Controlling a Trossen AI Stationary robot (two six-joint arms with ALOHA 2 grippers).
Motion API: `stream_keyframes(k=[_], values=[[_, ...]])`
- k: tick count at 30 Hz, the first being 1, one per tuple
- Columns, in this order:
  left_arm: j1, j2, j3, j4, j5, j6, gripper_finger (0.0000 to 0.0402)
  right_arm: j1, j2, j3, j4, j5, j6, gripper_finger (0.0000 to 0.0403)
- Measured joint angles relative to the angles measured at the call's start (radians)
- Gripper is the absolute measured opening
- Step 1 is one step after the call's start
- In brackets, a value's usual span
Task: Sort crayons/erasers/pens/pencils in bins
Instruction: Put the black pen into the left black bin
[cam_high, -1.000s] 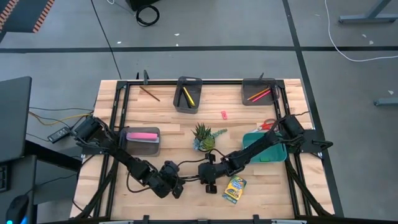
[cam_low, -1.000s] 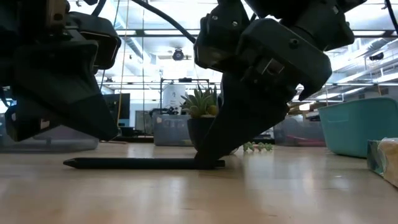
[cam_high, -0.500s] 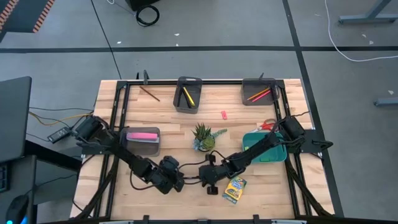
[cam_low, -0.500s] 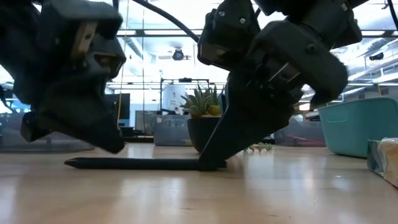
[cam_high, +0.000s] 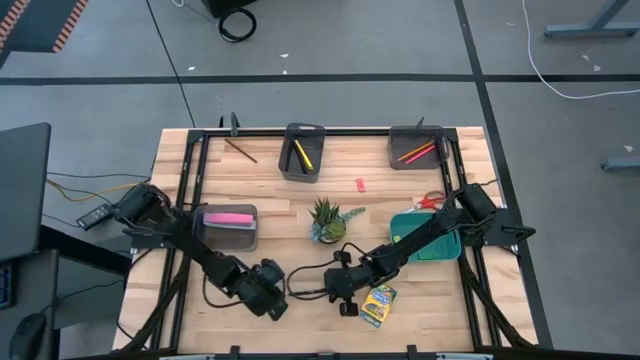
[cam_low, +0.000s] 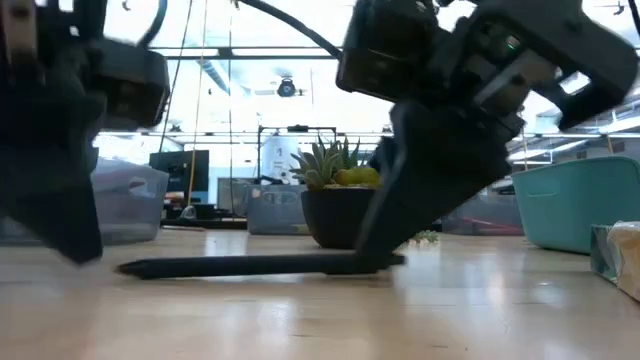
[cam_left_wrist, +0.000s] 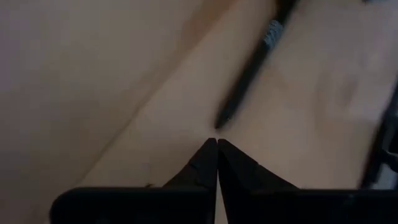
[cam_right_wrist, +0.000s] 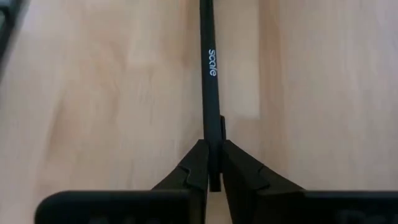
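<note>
Pinching one end of the black pen (cam_right_wrist: 209, 81), right hand (cam_right_wrist: 211, 167) has its fingers closed on the shaft. Pen is held just above the desk (cam_high: 300, 195) at the front, between both hands. Left hand (cam_left_wrist: 216, 158) is clenched with nothing in it, just off the pen's free tip, not touching. Crayon box (cam_high: 377, 305) sits just beside the right hand.

A black pen (cam_low: 250, 265) is held just off the worktop (cam_low: 320, 320) at centre frame, the right gripper (cam_low: 380, 262) pinching its right end.
</note>
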Motion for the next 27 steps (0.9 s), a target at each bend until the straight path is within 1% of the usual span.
stream_keyframes(k=[5,9,13,15,18,20,24,25,27], values=[[0.002,-0.068,0.000,-0.111,-0.013,0.000,0.0010,-0.001,-0.043,-0.001,-0.118,-0.013,0.003,0.0025],[0.001,-0.129,0.000,-0.188,-0.026,0.001,0.0005,-0.001,-0.111,-0.002,-0.145,-0.015,0.000,0.0007],[-0.004,-0.163,0.000,-0.209,-0.063,0.001,0.0017,-0.006,-0.177,0.000,-0.164,0.029,-0.004,0.0005],[-0.006,-0.166,0.000,-0.208,-0.080,0.000,0.0024,-0.009,-0.186,0.000,-0.186,0.031,-0.012,0.0008],[-0.009,-0.164,0.000,-0.193,-0.108,0.000,0.0026,-0.010,-0.172,0.001,-0.234,-0.029,-0.021,0.0027],[-0.009,-0.162,0.000,-0.180,-0.152,0.000,0.0023,-0.008,-0.145,0.001,-0.262,-0.057,-0.008,0.0048],[-0.002,-0.162,0.000,-0.128,-0.313,-0.013,0.0012,-0.008,-0.099,0.001,-0.253,-0.059,0.029,0.0086],[0.001,-0.162,0.000,-0.124,-0.339,-0.020,0.0010,-0.009,-0.091,0.001,-0.248,-0.050,0.034,0.0093],[0.016,-0.162,0.000,-0.103,-0.349,-0.023,0.0009,-0.010,-0.084,0.001,-0.248,-0.021,0.035,0.0101]])
